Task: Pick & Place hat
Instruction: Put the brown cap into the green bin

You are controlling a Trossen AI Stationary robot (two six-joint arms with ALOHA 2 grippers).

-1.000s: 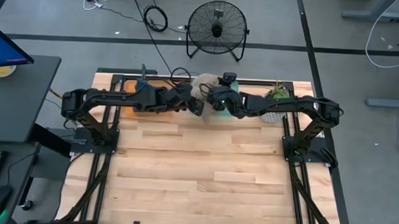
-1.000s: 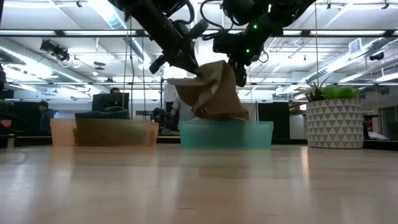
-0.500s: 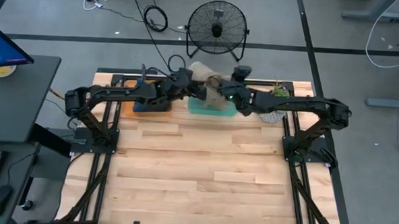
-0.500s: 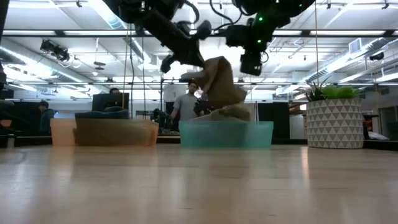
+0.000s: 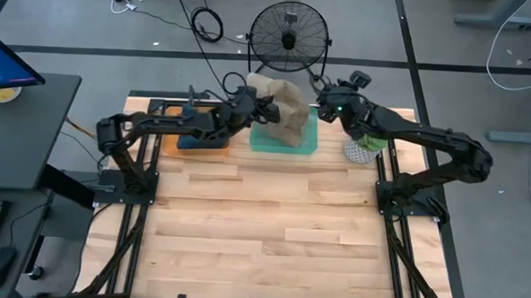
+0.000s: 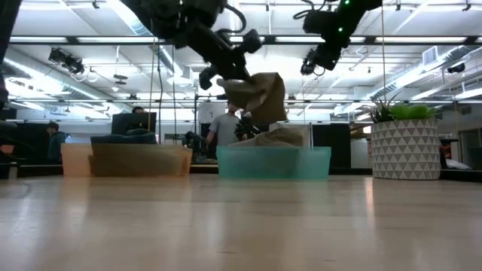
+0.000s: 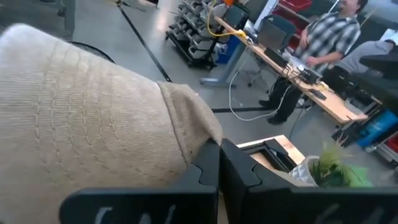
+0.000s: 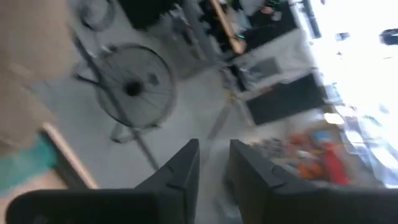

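The tan hat (image 5: 281, 103) hangs over the teal bin (image 5: 288, 139) at the table's far edge, and its lower part (image 6: 279, 137) reaches down into the bin. My left gripper (image 5: 260, 108) is shut on the hat's left side; in the low view the gripper (image 6: 226, 75) is at the hat's top. My right gripper (image 5: 325, 103) stands apart from the hat, up and to its right. Its fingers (image 8: 186, 168) are a little apart with nothing between them. My left gripper pinches the hat's edge (image 7: 198, 144) between its two shut fingers, coming from the table's left and slanting down. The cloth (image 7: 93, 118) bulges out beside the fingers. The hat hangs below and to the right of the hold, tilted, its lower end in the teal bin.
An orange bin (image 6: 124, 159) stands left of the teal one. A potted plant in a white patterned pot (image 6: 403, 143) stands at the far right. A floor fan (image 5: 290, 35) stands behind the table. People are in the room beyond. Bare wood lies toward the near edge.
My right gripper has drawn away from the hat, going up and toward the table's far right. My left gripper has gone toward the far edge and a little up with the hat. The hat's upper part has risen while its lower end stays in the teal bin.
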